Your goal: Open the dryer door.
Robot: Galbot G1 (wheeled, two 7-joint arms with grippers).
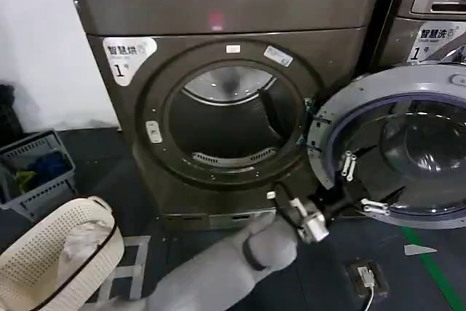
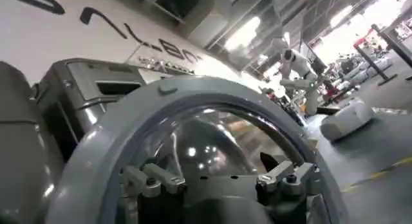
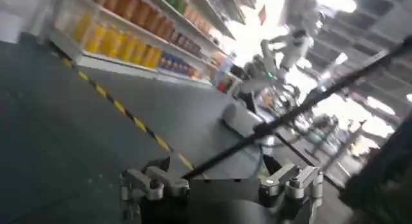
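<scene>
Dryer door: the dryer door stands swung wide open to the right of the drum opening, hinged at its left edge, its light grey inner face with the bluish ring and dark glass turned toward the head camera. In the left wrist view the door curves as a grey ring around tinted glass just ahead of the fingers.

Dryer: the dryer, bronze-grey, shows its round drum mouth uncovered; a white "1" sticker sits at its upper left and a small pink light glows on the top panel.

Left gripper: the left gripper reaches across to the lower left part of the door's inner face, jaws spread apart and holding nothing, fingers close to the glass.

Right gripper: the right gripper faces a dark floor with a yellow-black stripe, jaws apart and empty.

Surroundings: a white mesh basket sits at lower left, a grey crate by the wall, and an LG-labelled machine stands behind the open door.
</scene>
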